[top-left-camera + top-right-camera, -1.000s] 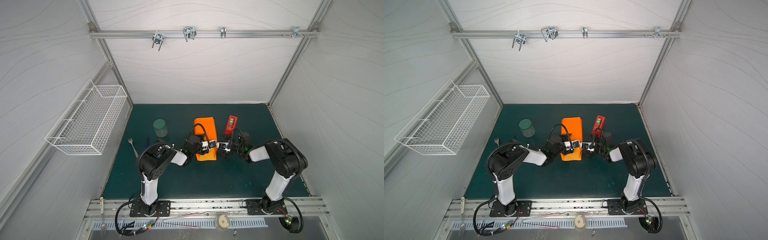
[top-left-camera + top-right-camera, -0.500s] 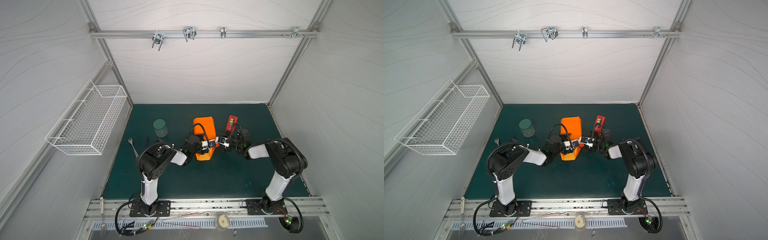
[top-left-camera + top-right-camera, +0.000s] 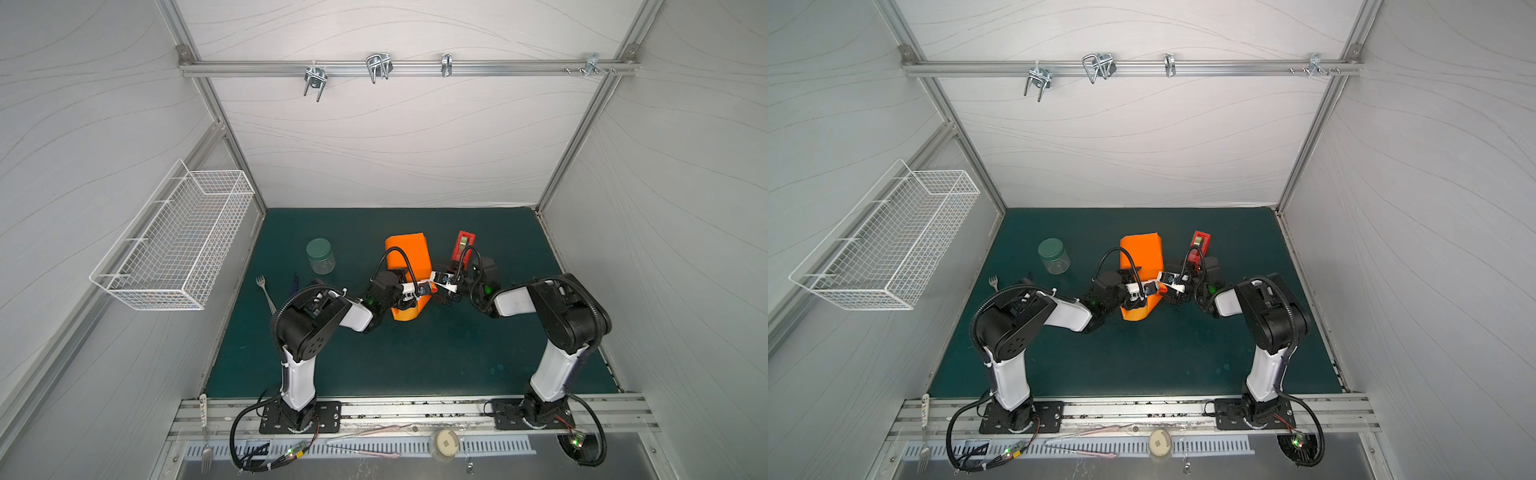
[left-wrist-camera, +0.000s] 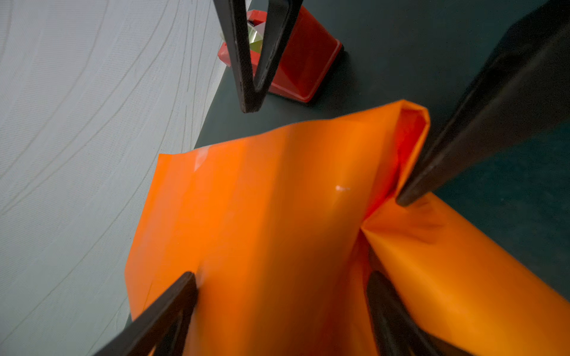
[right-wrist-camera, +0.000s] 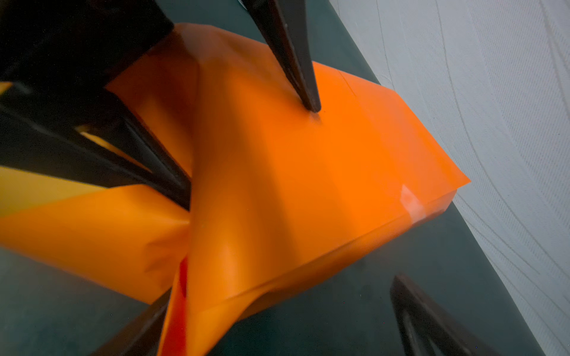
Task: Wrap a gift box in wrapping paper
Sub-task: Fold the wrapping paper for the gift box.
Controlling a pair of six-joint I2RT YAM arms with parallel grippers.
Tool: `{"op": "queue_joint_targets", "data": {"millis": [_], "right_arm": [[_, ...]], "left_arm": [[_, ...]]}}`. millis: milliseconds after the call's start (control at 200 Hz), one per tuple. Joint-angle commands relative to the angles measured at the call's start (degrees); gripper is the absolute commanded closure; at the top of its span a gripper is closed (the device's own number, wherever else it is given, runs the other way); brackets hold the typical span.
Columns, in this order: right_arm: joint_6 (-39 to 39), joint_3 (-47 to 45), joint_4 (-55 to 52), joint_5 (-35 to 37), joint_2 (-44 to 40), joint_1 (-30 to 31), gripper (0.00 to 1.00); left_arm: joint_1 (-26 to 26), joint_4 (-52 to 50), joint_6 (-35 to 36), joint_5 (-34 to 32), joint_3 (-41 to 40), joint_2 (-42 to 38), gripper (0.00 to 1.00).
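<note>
**Wrapped parcel mid-table, both grippers spread on the paper**

Both top views place the wrapping paper (image 3: 409, 253) on the green mat (image 3: 415, 353), between a green-lidded jar (image 3: 320, 256) and a red tape dispenser (image 3: 464, 245). Finger detail is lost there.

The wrist views supply it. The left gripper (image 4: 280, 277) stands wide, one fingertip (image 5: 305, 92) pressing the paper's flat top. The right gripper (image 5: 282, 286) is spread wide, one fingertip (image 4: 438, 172) touching a side fold.

The gift box is hidden. The jar and the wall basket (image 3: 174, 245) look empty.

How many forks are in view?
2. The first fork lies on the green mat beside the left arm; the second fork on the front metal ledge. Others may be hidden.
</note>
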Motion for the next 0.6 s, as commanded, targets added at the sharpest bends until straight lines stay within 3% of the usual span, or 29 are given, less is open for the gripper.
{"op": "queue_joint_targets", "data": {"millis": [0, 420, 595], "right_arm": [[-0.43, 0.21, 1.01, 1.94, 1.25, 1.06, 0.01], [-0.58, 0.19, 1.83, 3.27, 1.48, 1.32, 0.01], [-1.61, 0.36, 1.78, 3.59, 2.07, 1.4, 0.01]], "left_arm": [[-0.43, -1.33, -1.11, 2.96, -0.19, -2.33, 0.1], [-0.41, -1.01, 2.31, 2.87, -2.58, -5.0, 0.04], [0.21, -2.16, 2.05, 5.89, -3.65, -7.81, 0.02]]}}
